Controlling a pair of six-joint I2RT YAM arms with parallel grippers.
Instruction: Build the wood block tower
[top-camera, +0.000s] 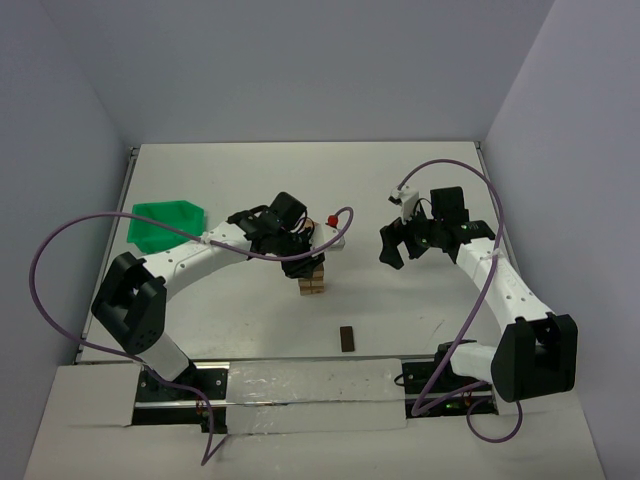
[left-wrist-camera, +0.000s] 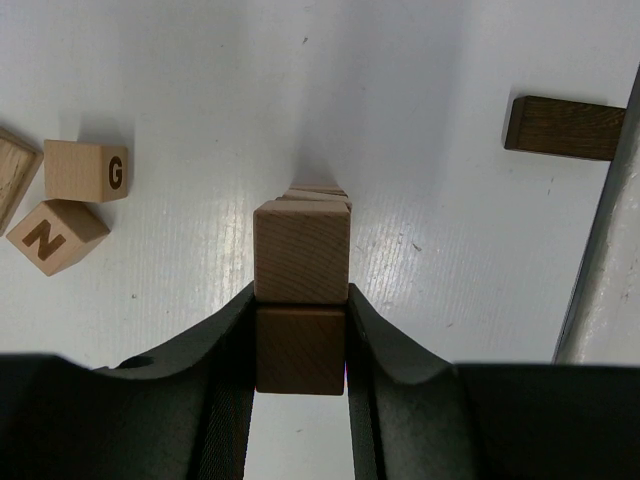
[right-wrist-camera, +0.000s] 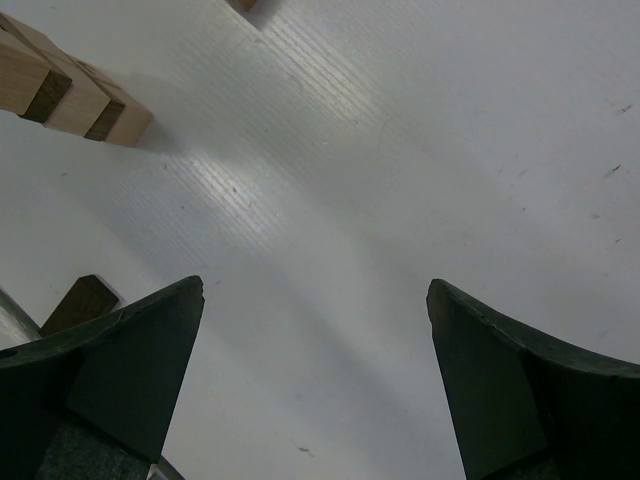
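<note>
White bench (top-camera: 420, 180) carries it all: a green plastic bin (top-camera: 165, 222) sits at the far left, well apart from the tower (top-camera: 312, 281), a short stack of light-tan wooden blocks near the middle. The left end effector (left-wrist-camera: 300, 320) is over that tower, partly closed and clamped on a plain tan wooden cube (left-wrist-camera: 300, 350) by two opposite faces. The left wrist view shows this cube end to end with a second tan cube (left-wrist-camera: 302, 250) on the top layer, seemingly touching. The right end effector (right-wrist-camera: 315, 290) hangs wide open off to the right, holding nothing.

Seating the cube looks like the step in hand. It should be released only once its underside rests flat; the fingers should open slowly and evenly so neither drags it, then lift straight up. A dark brown wooden block (top-camera: 347, 338) lies nearer the arms. Loose G (left-wrist-camera: 85, 170) and N (left-wrist-camera: 55, 235) lettered cubes lie on the bench beside the tower.
</note>
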